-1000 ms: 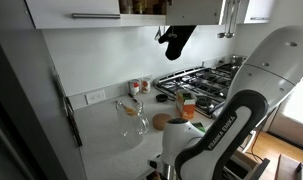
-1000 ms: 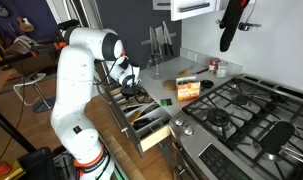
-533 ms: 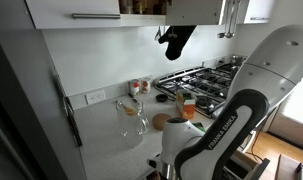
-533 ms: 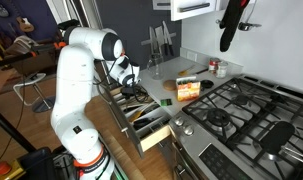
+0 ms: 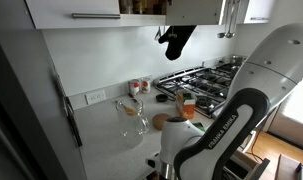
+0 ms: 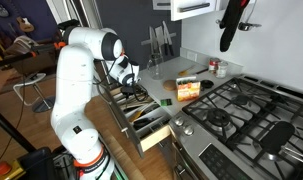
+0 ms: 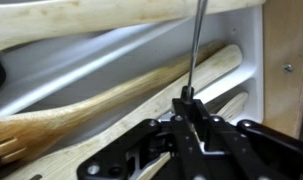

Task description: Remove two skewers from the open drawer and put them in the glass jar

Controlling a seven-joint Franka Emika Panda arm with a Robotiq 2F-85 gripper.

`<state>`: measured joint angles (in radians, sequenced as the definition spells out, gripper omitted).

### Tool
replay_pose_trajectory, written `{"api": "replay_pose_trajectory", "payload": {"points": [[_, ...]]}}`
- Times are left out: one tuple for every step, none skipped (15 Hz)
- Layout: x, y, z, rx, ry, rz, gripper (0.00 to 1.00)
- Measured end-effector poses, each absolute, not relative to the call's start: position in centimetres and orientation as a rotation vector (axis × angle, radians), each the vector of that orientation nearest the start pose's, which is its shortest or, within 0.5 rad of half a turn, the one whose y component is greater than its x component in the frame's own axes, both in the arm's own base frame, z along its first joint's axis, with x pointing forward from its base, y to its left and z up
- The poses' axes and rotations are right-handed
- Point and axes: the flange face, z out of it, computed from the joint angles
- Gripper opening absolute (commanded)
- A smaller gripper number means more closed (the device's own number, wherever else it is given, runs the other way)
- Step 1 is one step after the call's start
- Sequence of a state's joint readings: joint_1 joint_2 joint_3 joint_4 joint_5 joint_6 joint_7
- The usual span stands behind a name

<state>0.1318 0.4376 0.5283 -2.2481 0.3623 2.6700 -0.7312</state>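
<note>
In the wrist view my gripper [image 7: 188,100] is shut on a thin dark skewer [image 7: 196,45] that runs straight up out of the fingertips. Below it lie wooden utensils [image 7: 111,100] in the light interior of the open drawer [image 7: 111,50]. In an exterior view the arm reaches down into the open drawer [image 6: 149,125], with the gripper [image 6: 127,86] at its far end. The clear glass jar [image 5: 131,117] stands on the grey counter in an exterior view, apart from the gripper. A second skewer cannot be made out.
Two red-and-white cans [image 5: 139,87] stand by the wall. A flat brown disc [image 5: 163,122] and an orange box [image 5: 187,103] lie near the gas stove [image 6: 241,108]. A black mitt [image 6: 229,28] hangs above. The drawer front [image 6: 157,137] juts into the aisle.
</note>
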Motion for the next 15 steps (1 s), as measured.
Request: {"api": "replay_pose_trajectory", "payload": {"points": [[43.3, 33.1, 19.6, -2.407, -1.350, -0.034, 0.04], [43.3, 33.1, 19.7, -2.407, -1.350, -0.034, 0.04], [43.3, 33.1, 19.7, -2.407, -1.352, -0.036, 0.04], [43.3, 33.1, 19.9, -2.407, -1.356, -0.041, 0.04], [43.3, 33.2, 20.3, -2.408, -1.364, -0.052, 0.04], [43.3, 33.2, 21.0, -2.412, -1.374, -0.067, 0.04], [43.3, 33.1, 21.8, -2.416, -1.387, -0.085, 0.04], [43.2, 33.1, 22.8, -2.422, -1.401, -0.107, 0.04], [43.0, 33.0, 23.7, -2.428, -1.411, -0.125, 0.04], [42.8, 33.0, 24.5, -2.434, -1.421, -0.143, 0.04], [42.6, 32.9, 25.3, -2.439, -1.431, -0.160, 0.04], [42.4, 32.7, 26.0, -2.446, -1.440, -0.176, 0.15], [42.3, 32.5, 26.6, -2.453, -1.446, -0.192, 0.15], [42.1, 32.3, 27.1, -2.459, -1.451, -0.203, 0.15], [41.9, 32.1, 27.5, -2.464, -1.454, -0.210, 0.15]]}}
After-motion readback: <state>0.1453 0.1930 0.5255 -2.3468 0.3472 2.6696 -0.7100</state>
